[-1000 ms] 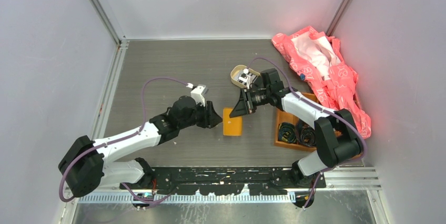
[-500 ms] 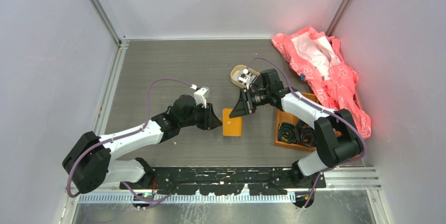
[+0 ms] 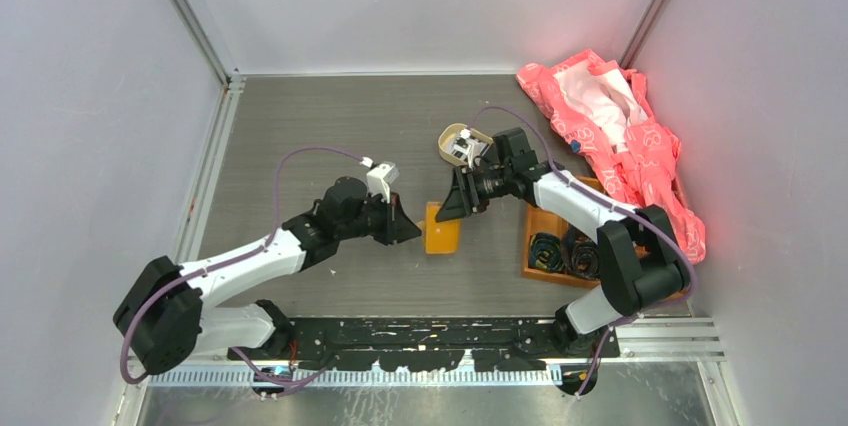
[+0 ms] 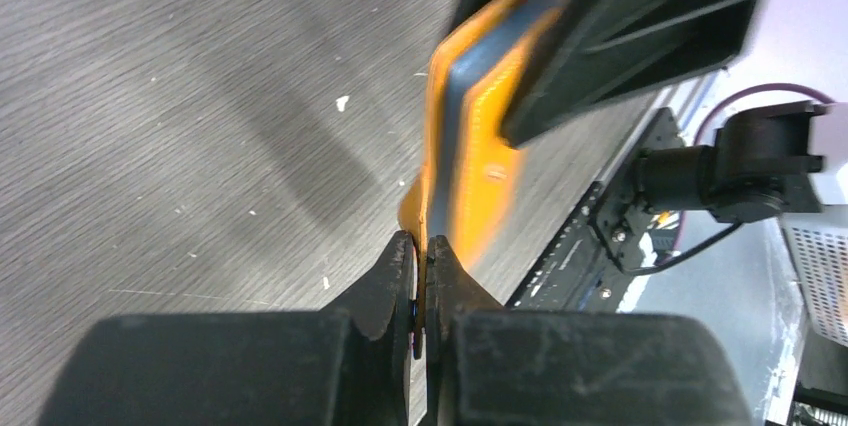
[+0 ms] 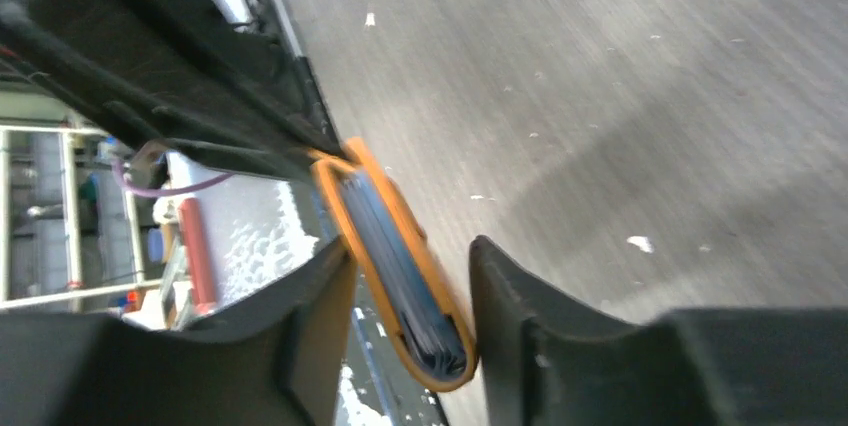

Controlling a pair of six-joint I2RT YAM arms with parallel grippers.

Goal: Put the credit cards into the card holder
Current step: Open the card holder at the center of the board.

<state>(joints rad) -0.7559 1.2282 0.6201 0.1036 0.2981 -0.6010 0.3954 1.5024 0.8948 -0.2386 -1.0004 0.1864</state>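
The orange card holder [image 3: 442, 229] is held up in the air above the grey table, between my two grippers. My left gripper [image 3: 408, 230] is shut on the thin orange left edge of the card holder [image 4: 470, 136], with the jaws of the left gripper [image 4: 421, 249] pinched tight. My right gripper [image 5: 410, 251] straddles the folded card holder [image 5: 395, 256] from the other end. Its jaws are open, with a gap on one side; the other finger touches the orange cover. Dark blue layers show inside the fold. I cannot tell whether they are credit cards.
An oval beige tin [image 3: 459, 143] with small white items sits just behind the right wrist. An orange wooden tray [image 3: 530, 246] holding dark rolls is at the right. Crumpled pink wrapping [image 3: 610, 131] fills the far right corner. The arms' base rail runs along the near edge.
My left gripper has closed onto the card holder's edge. The right jaws have widened around it. The holder looks about the same size and shape from above.
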